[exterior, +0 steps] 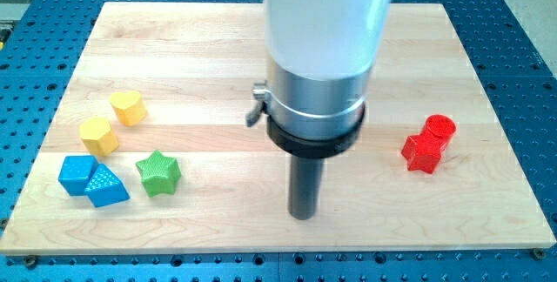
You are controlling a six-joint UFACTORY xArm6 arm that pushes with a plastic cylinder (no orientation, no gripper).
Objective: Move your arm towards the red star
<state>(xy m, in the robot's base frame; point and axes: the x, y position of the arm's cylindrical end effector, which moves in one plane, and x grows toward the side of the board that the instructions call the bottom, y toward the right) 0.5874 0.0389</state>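
red star (422, 155): sitting at the view's right, mid-height on the board, touching a red cylinder (439, 130) just up and right of it; the star points are hard to make out from here.
handling: you're likely dealing with a small, light, rigid block that slides easily on wood; it's not fragile. There's nothing to grip, so contact means a flat side, and its left face is the one open to you.
risk: a push on it from the left is probably also shoving the cylinder, since they're touching.
my tip (302, 215): you're running a bare dark rod with no jaws, carrying nothing. It's resting low-centre on the board, well apart from the star and to its left.
other blocks: green star (158, 173), blue cube (77, 175), blue triangle (106, 186), yellow hexagon (98, 135) and yellow heart (128, 107) are all clustering at the view's left, well away.
surface: wooden board (218, 47) is looking smooth and flat, lying on a blue perforated table (513, 38).
room: nothing is blocking the lane between tip and star.
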